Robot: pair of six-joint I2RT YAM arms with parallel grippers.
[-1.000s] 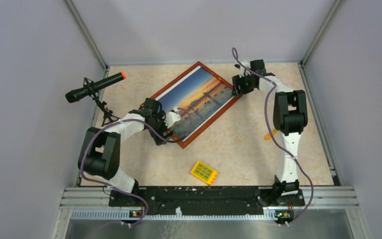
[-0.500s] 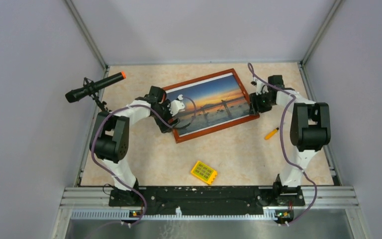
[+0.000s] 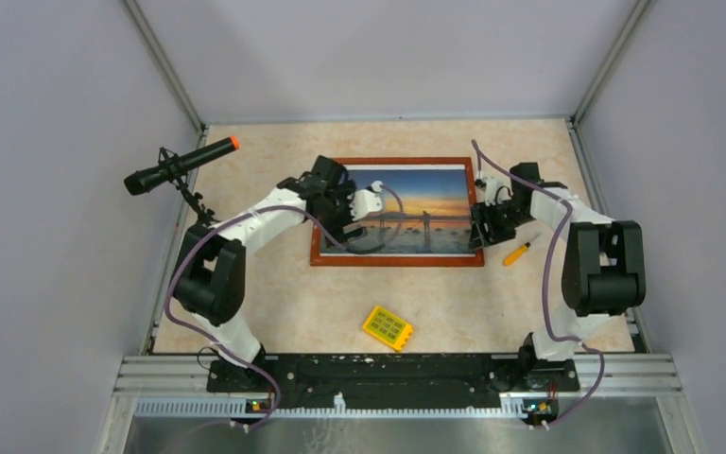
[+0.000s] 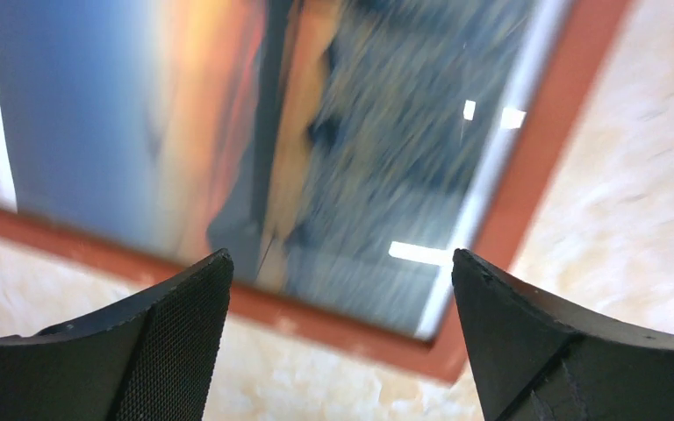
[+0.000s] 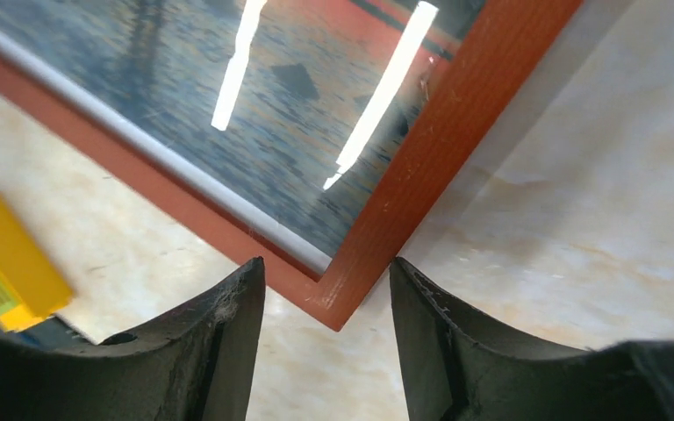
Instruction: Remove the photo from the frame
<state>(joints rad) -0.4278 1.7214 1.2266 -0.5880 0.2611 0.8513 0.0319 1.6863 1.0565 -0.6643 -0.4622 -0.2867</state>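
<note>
Mid-table, toward the far side: frame point(image 3: 397, 261) lies flat, face up, long axis running left to right. Photo point(image 3: 435, 203) sits inside it under a glossy front that throws light streaks; not yet out.

Left gripper point(image 3: 369, 203) hangs over the frame's left half. Jaws are spread wide with nothing between them. Its wrist view shows a stretch of frame edge and photo below, between the fingertips.

Right gripper point(image 3: 483, 223) is at the right short edge. Jaws are about half apart, straddling the near right corner from above, with no clamp on the wood visible.

Both arms reach in from the sides, elbows out, about equally near.

Judgement: the back faces down, so the next move likely turns on raising a short edge. The right jaws are better placed for that.

Yellow block point(image 3: 387, 326) lies well apart, nearer the bases.
</note>
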